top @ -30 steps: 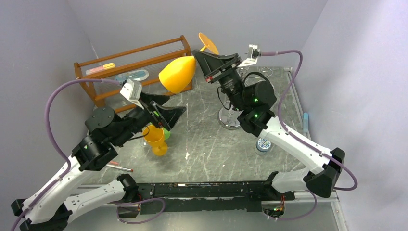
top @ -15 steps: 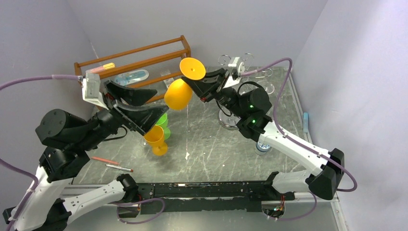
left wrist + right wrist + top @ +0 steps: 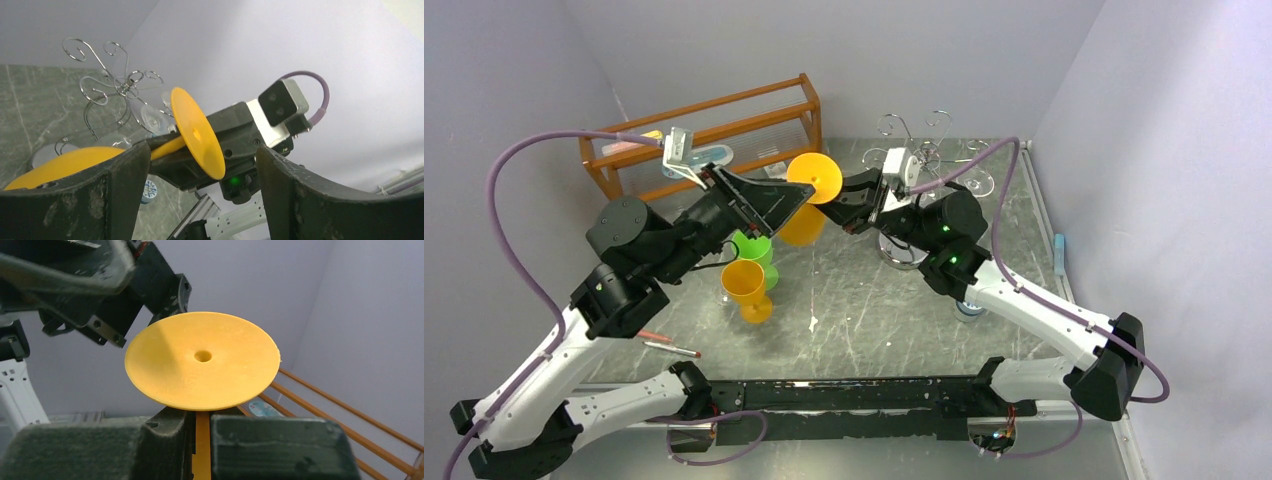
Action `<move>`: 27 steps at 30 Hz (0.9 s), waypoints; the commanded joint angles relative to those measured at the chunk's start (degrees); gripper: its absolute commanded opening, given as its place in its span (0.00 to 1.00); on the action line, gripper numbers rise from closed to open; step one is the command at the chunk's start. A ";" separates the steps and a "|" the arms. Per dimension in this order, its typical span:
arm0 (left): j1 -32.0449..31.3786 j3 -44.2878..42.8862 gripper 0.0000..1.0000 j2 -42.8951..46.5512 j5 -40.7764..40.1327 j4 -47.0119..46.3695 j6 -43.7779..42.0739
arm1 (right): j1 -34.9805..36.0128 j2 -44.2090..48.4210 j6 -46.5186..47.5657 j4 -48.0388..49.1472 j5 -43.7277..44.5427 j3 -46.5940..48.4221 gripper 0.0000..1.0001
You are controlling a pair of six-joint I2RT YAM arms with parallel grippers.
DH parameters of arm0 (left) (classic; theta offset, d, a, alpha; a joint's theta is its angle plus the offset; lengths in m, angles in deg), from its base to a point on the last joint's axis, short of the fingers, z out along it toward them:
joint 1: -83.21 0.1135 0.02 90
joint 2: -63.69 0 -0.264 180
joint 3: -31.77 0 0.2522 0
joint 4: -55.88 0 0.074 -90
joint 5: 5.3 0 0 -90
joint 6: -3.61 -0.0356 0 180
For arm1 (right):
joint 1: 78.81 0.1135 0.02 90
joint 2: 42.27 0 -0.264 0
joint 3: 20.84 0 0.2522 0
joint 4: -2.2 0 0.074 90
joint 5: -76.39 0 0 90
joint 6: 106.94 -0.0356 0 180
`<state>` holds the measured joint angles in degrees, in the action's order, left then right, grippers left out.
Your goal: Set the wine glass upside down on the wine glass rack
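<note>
**Top external view.** The right gripper (image 3: 836,202) is clamped on the stem of the wine glass (image 3: 817,176), an opaque orange, plastic-looking piece carried clear of the table (image 3: 864,300). The flat round foot faces up and the rounded bowl hangs lower, tilted. This attitude suits hanging the glass bowl-down. The glass sits in the air between the wooden shelf (image 3: 808,100) and the wine glass rack (image 3: 924,140), apart from both. The rack is thin chrome wire, with curled scroll arms on a central post and a shiny round base. The left gripper (image 3: 786,205) reaches in beside the foot, probably to steady the glass or take it over.

**Left wrist view.** The left fingers (image 3: 120,195) are spread wide, one on each side of the stem and foot. No contact is visible. Their dark pads look scuffed. The rack's scrolls stand behind the glass.

**Right wrist view.** The foot is a smooth matte disc with a small central hole. The thin stem runs down into the narrow gap between the two closed right fingers (image 3: 280,450), gripped just under the foot.
</note>
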<state>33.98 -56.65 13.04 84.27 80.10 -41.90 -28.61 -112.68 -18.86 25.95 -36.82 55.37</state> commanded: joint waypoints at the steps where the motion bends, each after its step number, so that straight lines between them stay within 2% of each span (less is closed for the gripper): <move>1: -0.18 -1.27 0.80 1.87 -5.85 -1.17 2.44 | 0.37 1.16 4.67 -0.24 -4.43 -0.27 0.00; 4: -0.16 -3.42 0.74 1.54 -8.04 3.10 1.11 | 0.46 0.86 5.45 -2.48 -5.53 0.81 0.00; 10: -0.21 -3.11 0.57 1.52 -7.16 4.38 0.83 | 0.43 0.71 5.97 -3.03 -6.34 1.00 0.00; 15: -0.16 -1.98 0.60 0.75 -6.06 5.71 2.20 | 0.45 0.39 6.04 -3.31 -6.36 1.57 0.00; 18: -0.20 -1.03 0.53 0.56 -4.64 4.96 2.71 | 0.43 0.04 5.79 -2.93 -6.50 1.70 0.00; 24: -0.16 -0.58 0.32 0.40 -3.79 3.99 2.10 | 0.43 -0.36 3.91 -3.85 -6.61 2.32 0.00; 27: -0.21 -0.31 0.14 -0.16 -2.41 3.19 2.09 | 0.46 -0.12 2.13 -3.84 -6.72 2.20 0.00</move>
<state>33.98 -57.24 13.17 79.11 84.07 -39.43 -28.44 -112.60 -14.84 21.87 -42.80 55.72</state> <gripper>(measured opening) 0.234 0.070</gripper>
